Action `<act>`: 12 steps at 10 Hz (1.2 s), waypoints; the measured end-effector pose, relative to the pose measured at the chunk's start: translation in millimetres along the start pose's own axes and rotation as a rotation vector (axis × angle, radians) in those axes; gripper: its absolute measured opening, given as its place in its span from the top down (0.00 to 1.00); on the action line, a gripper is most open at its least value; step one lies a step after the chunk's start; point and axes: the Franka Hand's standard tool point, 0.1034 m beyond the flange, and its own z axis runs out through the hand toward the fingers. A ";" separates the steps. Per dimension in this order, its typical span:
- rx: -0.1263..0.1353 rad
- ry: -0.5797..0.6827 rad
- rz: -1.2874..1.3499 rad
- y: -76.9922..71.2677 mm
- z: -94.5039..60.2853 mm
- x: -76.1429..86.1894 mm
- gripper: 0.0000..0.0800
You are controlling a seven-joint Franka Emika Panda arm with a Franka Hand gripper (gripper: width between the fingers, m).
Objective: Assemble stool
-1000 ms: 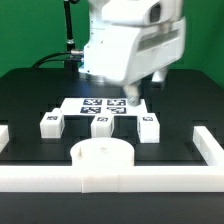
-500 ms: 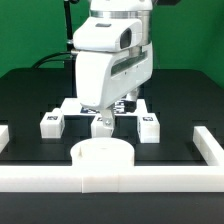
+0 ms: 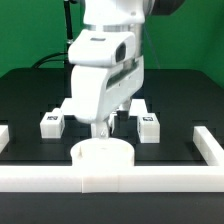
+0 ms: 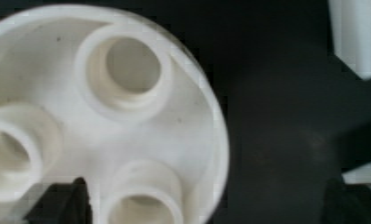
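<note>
**White seat under the wrist, jaws open and in sight**

Black table (image 3: 30, 90) fills the exterior view, with the left rail (image 3: 5, 135) at that view's far left edge. Just inside it, at middle left, the left leg (image 3: 52, 122) of the stool stands with a tag on top. In the centre the arm (image 3: 100, 70) hangs low. Its gripper (image 3: 102, 127) sits just behind the seat (image 3: 101, 158), which lies flat at lower centre, near the front rail (image 3: 160, 180). The arm's housing covers much of the fingers, but the wrist view shows that the jaws are apart and holding nothing. A third leg is partly hidden there, behind the near finger. At middle right the right leg (image 3: 148, 124) stands apart from the seat, and the right rail (image 3: 210, 148) closes that edge.

The wrist view looks almost straight onto the seat (image 4: 93, 110). It shows three round sockets (image 4: 129, 65), none with a leg in it.

The step in hand is probably lowering the open gripper to grip the seat. To fit a leg well afterwards:

- Grip the leg square across its flat sides and keep it upright.
- Centre it over one socket using the wrist view.
- Lower it slowly, so the light seat does not slide on the table.
</note>
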 end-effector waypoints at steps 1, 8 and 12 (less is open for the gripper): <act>-0.002 0.002 0.000 3.8 2.3 2.3 0.19; 0.030 -0.005 0.022 -5.5 31.1 0.0 0.19; 0.036 -0.007 0.027 -5.8 35.4 -3.9 0.40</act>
